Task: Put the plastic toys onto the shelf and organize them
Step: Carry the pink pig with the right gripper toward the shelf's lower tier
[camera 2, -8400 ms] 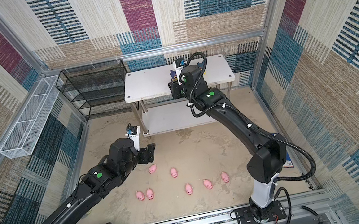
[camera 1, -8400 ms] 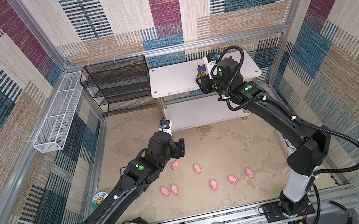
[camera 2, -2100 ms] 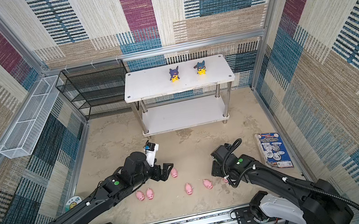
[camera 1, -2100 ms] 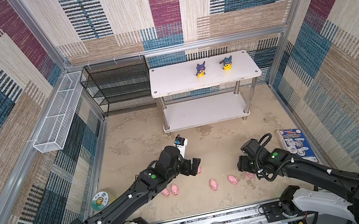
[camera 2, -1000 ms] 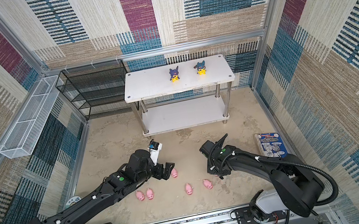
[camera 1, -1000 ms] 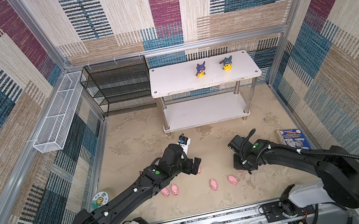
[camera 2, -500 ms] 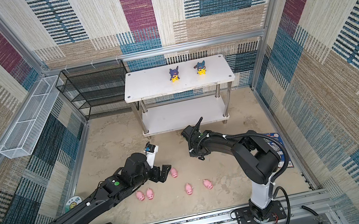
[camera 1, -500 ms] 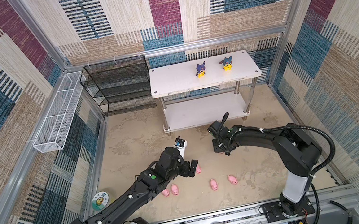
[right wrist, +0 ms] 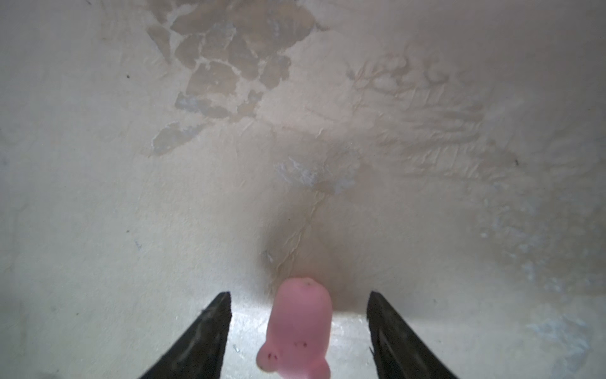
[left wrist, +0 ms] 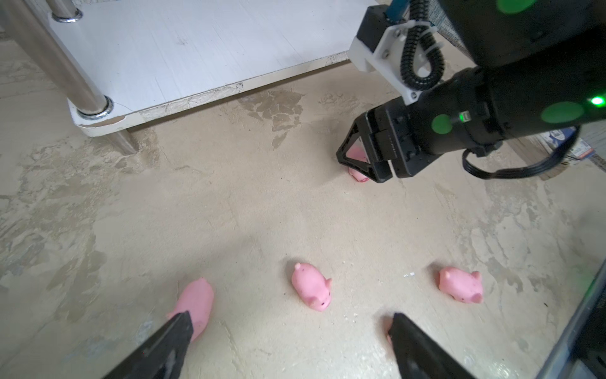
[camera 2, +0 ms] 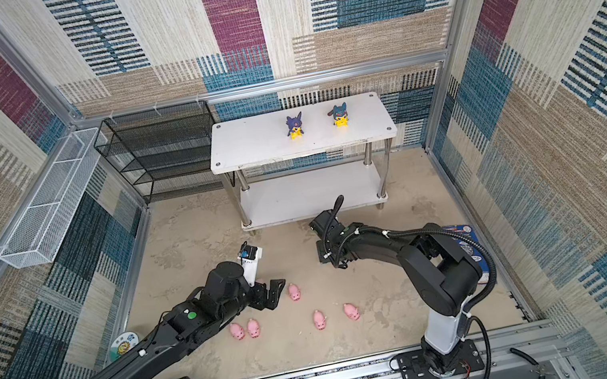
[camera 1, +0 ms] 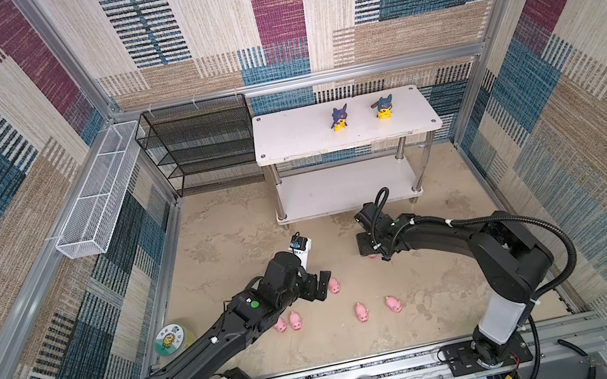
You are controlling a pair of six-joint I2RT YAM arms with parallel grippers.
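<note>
Right claw parted — pink pig loose between jaws, touching neither. Left claw wide open, empty — low over other pigs.

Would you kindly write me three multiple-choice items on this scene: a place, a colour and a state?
1. Where on the white two-tier shelf do the two hooded yellow figurines stand?
A. lower tier
B. top tier
C. the floor
2. What colour is the toy pig between the jaws of the right gripper?
A. pink
B. green
C. blue
3. How is the right gripper?
A. shut on the toy pig
B. shut on nothing
C. open
1 B: both stand on the top tier.
2 A: the right wrist view shows it pink.
3 C: gaps show on both sides of the toy pig.
</note>
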